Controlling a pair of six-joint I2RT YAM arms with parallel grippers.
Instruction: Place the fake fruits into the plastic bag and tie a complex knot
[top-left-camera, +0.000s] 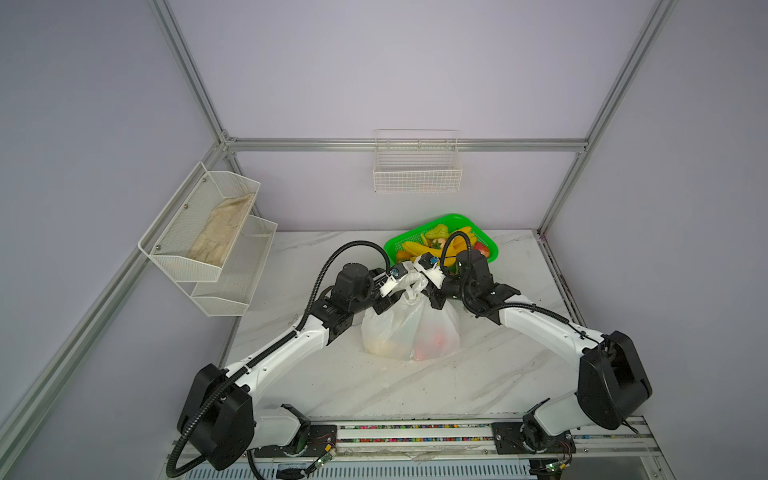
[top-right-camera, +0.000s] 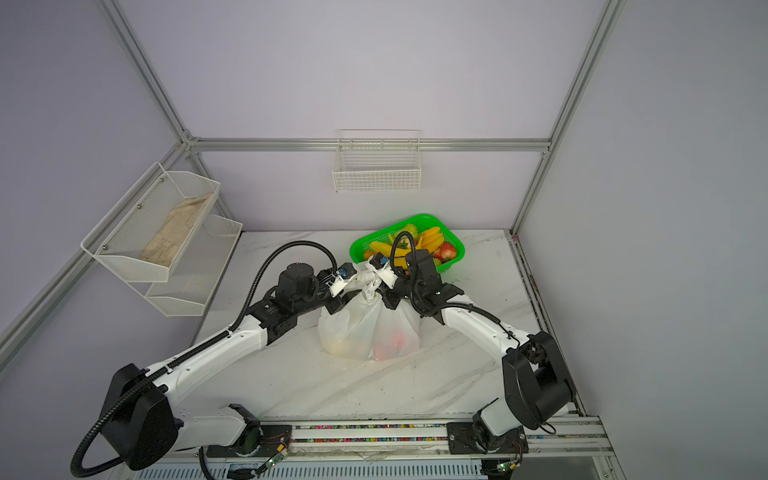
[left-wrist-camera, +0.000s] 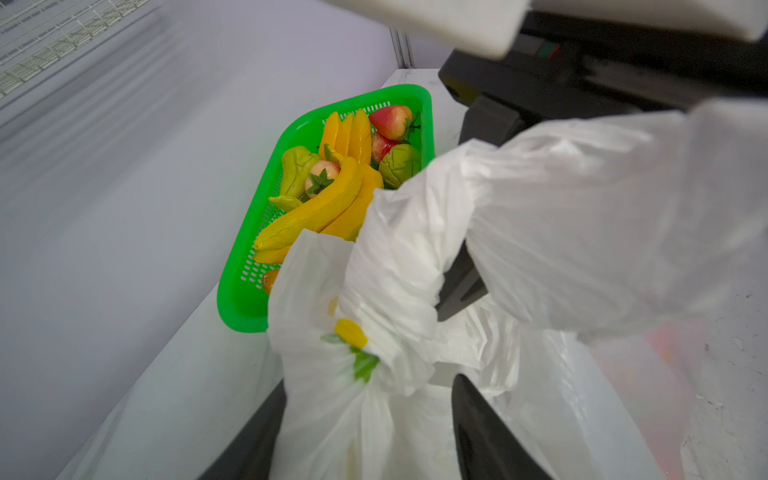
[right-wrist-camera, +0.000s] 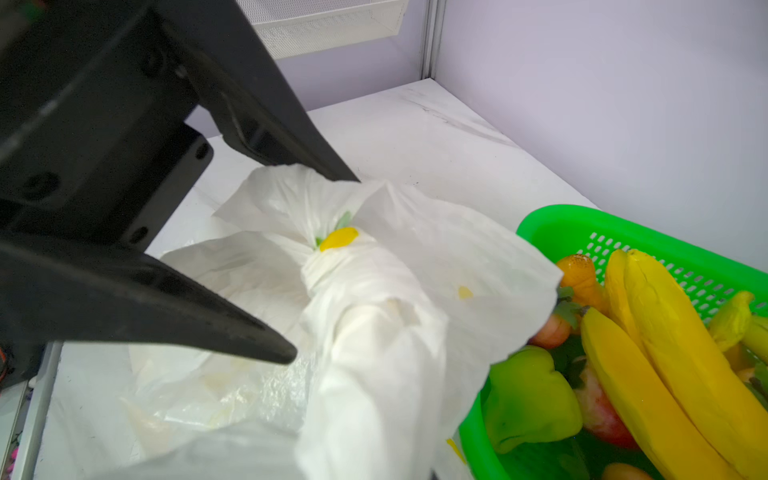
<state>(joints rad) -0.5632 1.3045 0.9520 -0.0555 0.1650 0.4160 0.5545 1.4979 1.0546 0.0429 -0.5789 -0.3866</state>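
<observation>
The plastic bag (top-left-camera: 399, 328) (top-right-camera: 357, 328) stands mid-table, white with lemon print, and reddish and yellowish fake fruits (top-left-camera: 434, 340) show dimly through it. Its handles are twisted together at the top (right-wrist-camera: 336, 243). My left gripper (left-wrist-camera: 370, 380) (right-wrist-camera: 324, 268) is open, its two black fingers straddling the bag's gathered neck. My right gripper (top-left-camera: 430, 297) is shut on one bag handle, which drapes over its finger (left-wrist-camera: 461, 286); its own jaws are hidden under the white plastic. More fake fruits, among them bananas (left-wrist-camera: 316, 212) (right-wrist-camera: 665, 353), apples and green ones, lie in a basket behind.
The bright green basket (top-left-camera: 457, 217) (top-right-camera: 424, 217) sits right behind the bag. A white wire basket (top-left-camera: 417, 174) hangs on the back wall. Mesh shelves (top-left-camera: 232, 286) at the left hold a beige cloth (top-left-camera: 220, 232).
</observation>
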